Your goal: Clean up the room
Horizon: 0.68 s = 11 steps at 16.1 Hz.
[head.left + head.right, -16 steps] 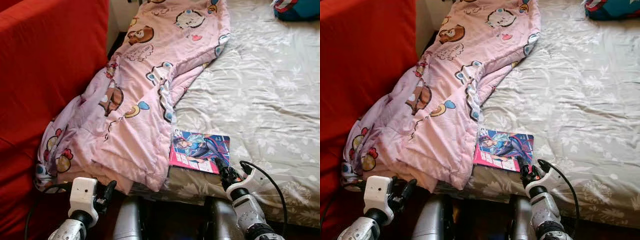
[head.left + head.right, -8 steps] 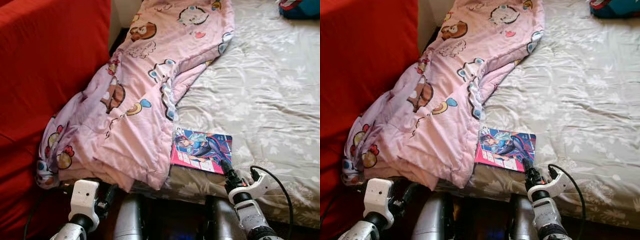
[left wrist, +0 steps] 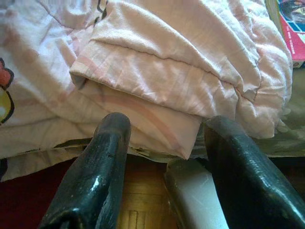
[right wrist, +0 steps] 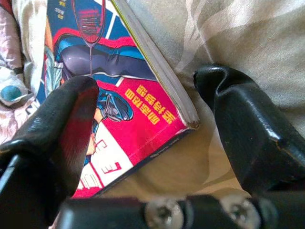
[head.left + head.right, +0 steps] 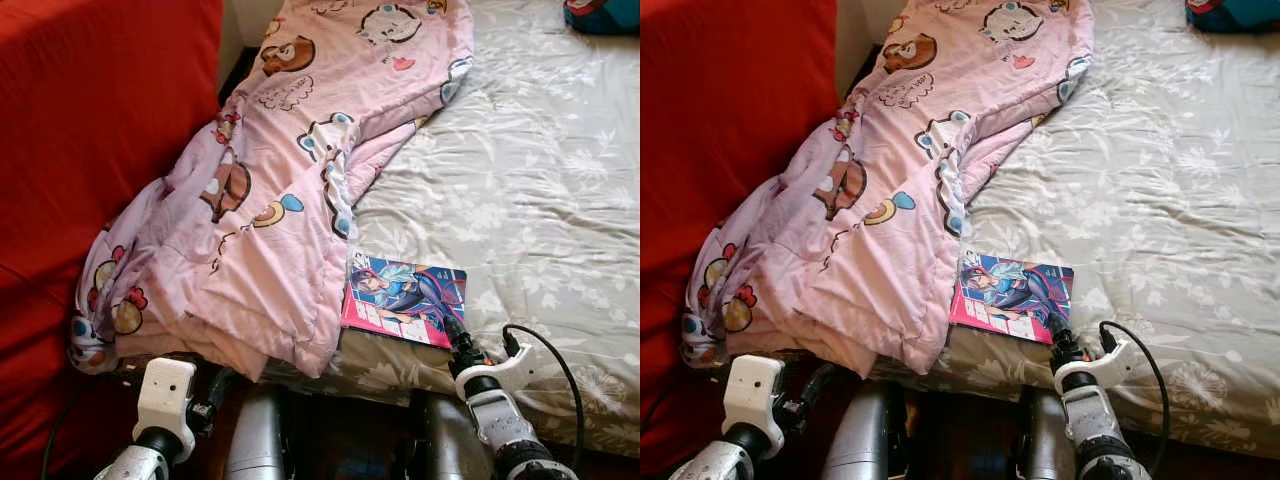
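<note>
A comic book (image 5: 403, 300) with a pink and blue cover lies near the bed's front edge, partly tucked against a pink cartoon-print quilt (image 5: 280, 190). My right gripper (image 5: 455, 335) is open at the book's near right corner; in the right wrist view its fingers (image 4: 62, 133) straddle that corner of the book (image 4: 109, 90), one over the cover, one over the sheet. My left gripper (image 3: 164, 143) is open low by the bed's edge, just below the quilt's folded hem (image 3: 157, 81).
The bed's grey floral sheet (image 5: 530, 180) stretches right. A red sofa (image 5: 90, 140) stands close on the left. A blue and red item (image 5: 605, 12) lies at the bed's far right corner. Wooden floor (image 3: 138, 214) lies below the bed edge.
The view has shifted slightly. My right gripper has crept right and back to the book's near corner. My left gripper has sunk a little lower at the bed's edge.
</note>
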{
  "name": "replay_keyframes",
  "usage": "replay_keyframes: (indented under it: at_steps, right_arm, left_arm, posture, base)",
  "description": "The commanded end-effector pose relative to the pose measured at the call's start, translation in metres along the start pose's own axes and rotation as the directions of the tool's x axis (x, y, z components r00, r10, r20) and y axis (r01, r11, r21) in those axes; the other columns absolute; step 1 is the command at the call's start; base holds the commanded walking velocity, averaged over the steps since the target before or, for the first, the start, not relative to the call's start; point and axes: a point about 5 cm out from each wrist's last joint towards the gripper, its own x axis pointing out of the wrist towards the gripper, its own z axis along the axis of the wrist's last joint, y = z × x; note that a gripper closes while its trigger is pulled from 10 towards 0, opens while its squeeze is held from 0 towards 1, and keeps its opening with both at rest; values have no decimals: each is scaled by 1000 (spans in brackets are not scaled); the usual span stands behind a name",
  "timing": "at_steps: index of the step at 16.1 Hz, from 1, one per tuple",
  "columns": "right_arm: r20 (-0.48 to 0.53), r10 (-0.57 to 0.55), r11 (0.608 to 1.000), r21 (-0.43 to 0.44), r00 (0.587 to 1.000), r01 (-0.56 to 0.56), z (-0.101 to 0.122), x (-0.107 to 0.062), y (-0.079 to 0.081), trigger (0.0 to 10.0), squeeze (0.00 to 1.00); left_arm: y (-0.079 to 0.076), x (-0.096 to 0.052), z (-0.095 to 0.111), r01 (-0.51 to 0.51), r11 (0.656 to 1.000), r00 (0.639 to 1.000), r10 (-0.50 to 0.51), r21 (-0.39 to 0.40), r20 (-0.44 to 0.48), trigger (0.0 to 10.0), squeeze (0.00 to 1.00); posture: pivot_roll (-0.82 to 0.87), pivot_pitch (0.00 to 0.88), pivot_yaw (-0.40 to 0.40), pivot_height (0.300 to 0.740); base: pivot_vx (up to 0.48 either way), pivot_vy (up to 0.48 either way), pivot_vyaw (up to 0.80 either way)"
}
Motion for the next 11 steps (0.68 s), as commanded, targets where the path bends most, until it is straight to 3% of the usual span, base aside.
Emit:
replay_keyframes:
  at_steps: [1, 5, 10, 11]
  right_arm:
    - [-111, -113, 991, 53, 987, 119, -29, -11, -18, 10000, 0]
    - [-249, -93, 995, -53, 964, 82, -49, -9, -9, 10000, 0]
    - [-259, -47, 997, -76, 965, 29, -47, -7, -4, 10000, 0]
    - [-264, -51, 996, -83, 963, 30, -47, -7, -5, 5843, 0]
  left_arm:
    - [5, -5, -2, -14, 1000, 1000, 14, 14, -24, 10000, 0]
    - [7, -3, -1, -20, 999, 1000, 21, 25, -21, 10000, 0]
    - [4, -3, -2, -15, 999, 1000, 16, 31, -21, 10000, 0]
    - [4, -3, -2, -14, 999, 1000, 14, 33, -21, 10000, 0]
  posture:
    - [293, 271, 104, 587]
    - [294, 269, 98, 587]
    - [287, 264, 91, 587]
    - [287, 264, 91, 587]
  base:
    - [0, 0, 0]
    - [0, 0, 0]
    - [0, 0, 0]
    - [0, 0, 0]
